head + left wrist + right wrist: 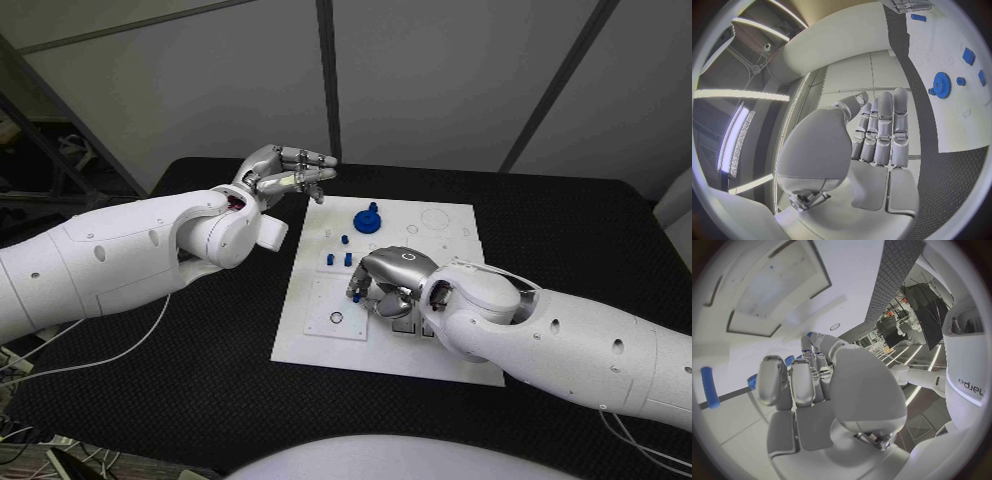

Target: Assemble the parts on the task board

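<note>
blue parts (343,258) stand on the white board (433,362) just beside the right hand (392,282), which is curled low over the board, maybe on a part, i cannot tell, while the left hand (286,170) hovers empty off the board's far corner.

One white rectangular task board (447,225) on the black table (577,220), one blue toothed gear (368,219) on it, and three small blue pegs (338,257) just beside it.
</note>
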You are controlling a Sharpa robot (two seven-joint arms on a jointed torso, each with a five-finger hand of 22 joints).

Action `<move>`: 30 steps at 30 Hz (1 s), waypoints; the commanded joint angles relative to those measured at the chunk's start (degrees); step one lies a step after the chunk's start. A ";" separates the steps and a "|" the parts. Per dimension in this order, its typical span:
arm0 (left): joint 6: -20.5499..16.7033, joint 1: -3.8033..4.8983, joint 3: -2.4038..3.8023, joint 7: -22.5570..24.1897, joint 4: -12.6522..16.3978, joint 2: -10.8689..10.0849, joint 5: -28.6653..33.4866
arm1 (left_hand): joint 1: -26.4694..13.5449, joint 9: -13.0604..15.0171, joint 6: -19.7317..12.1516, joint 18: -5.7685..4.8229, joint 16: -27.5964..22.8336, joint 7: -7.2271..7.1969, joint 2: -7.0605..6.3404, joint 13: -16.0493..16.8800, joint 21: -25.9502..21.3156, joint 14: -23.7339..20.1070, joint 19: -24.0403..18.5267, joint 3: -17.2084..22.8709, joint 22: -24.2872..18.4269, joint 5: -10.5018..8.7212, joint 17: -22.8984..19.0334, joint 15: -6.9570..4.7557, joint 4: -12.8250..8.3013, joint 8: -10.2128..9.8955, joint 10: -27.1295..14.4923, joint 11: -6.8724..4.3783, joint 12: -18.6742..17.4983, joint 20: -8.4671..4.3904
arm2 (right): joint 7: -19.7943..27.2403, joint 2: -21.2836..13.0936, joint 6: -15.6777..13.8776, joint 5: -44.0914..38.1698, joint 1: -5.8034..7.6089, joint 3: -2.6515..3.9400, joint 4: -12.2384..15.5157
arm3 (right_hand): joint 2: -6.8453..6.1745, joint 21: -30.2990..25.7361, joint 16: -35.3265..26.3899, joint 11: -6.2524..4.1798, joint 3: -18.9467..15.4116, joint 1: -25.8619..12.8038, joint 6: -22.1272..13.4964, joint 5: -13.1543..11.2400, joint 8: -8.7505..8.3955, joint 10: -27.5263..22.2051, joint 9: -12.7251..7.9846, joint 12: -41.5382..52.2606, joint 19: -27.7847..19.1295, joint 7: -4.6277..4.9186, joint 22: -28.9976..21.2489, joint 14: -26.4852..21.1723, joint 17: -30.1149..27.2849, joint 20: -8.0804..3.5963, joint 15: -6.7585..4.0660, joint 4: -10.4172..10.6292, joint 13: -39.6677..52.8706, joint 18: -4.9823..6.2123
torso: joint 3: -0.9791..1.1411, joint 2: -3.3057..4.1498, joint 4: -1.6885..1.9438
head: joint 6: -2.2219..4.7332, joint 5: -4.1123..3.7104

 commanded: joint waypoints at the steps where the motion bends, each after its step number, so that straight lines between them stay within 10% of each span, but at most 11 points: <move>1: 0.66 0.09 0.05 0.11 0.02 0.04 0.13 | -0.13 -0.05 -0.09 -0.53 -0.33 0.39 0.53 -0.10 -0.39 -0.37 -0.33 -0.13 -0.09 0.31 -0.12 0.06 -0.28 0.17 -0.31 -0.05 0.36 0.00 | -0.55 -0.14 0.97 -1.28 -0.10 -0.23 -0.05 | -0.59 -1.23 -0.18 1.05 -0.55 -1.39 -3.67 0.39 -0.67 -3.21 -1.13 -1.52 -1.24 1.00 -1.37 2.02 -0.69 0.76 1.12 0.25 -0.91 -0.67 | -0.02 -0.05 -0.03 | -0.07 0.03; 6: 0.69 0.10 0.05 0.01 -0.07 0.04 0.13 | -0.13 -0.05 -0.09 -0.53 -0.33 0.39 0.53 -0.10 -0.39 -0.37 -0.33 -0.13 -0.09 0.31 -0.12 0.06 -0.28 0.17 -0.31 -0.05 0.36 0.00 | -0.28 -0.21 -0.50 -1.37 -0.10 -0.28 -0.06 | -1.86 -4.56 -1.92 2.25 -1.60 -2.13 -9.05 0.24 -0.53 -8.63 -1.95 -2.15 -4.92 1.42 -5.76 1.05 -3.45 1.93 2.06 0.28 -2.07 0.48 | 0.01 -0.03 -0.03 | 0.06 0.03; 24: 1.06 0.09 0.04 -0.32 -0.54 0.01 0.13 | -0.13 -0.05 -0.09 -0.53 -0.33 0.39 0.53 -0.10 -0.39 -0.37 -0.33 -0.13 -0.09 0.31 -0.12 0.06 -0.28 0.17 -0.31 -0.05 0.36 0.00 | 0.17 -5.01 -8.96 -0.69 -0.09 -0.20 4.47 | -1.45 -5.47 -2.54 2.23 -2.33 -1.89 -8.64 0.82 0.04 -10.03 -1.59 -0.48 -5.59 1.20 -6.83 0.68 -4.73 2.11 2.05 0.19 -2.20 0.74 | 0.04 -0.14 -0.17 | 0.97 -0.44; 30: 1.36 0.08 0.01 -0.42 -0.63 -0.12 0.13 | -0.15 -0.05 -0.10 -0.53 -0.36 0.40 0.61 -0.10 -0.41 -0.36 -0.34 -0.17 -0.10 0.30 -0.16 0.08 -0.26 0.18 -0.34 -0.04 0.39 0.01 | -1.47 -9.64 -7.17 2.31 0.56 2.57 5.93 | -1.67 -5.36 -2.29 1.97 -2.98 -2.59 -7.89 0.64 0.17 -10.01 -1.49 0.83 -5.20 0.90 -6.64 0.84 -4.66 1.99 1.90 0.64 -2.22 0.67 | -0.01 -0.10 -0.09 | 1.79 -1.20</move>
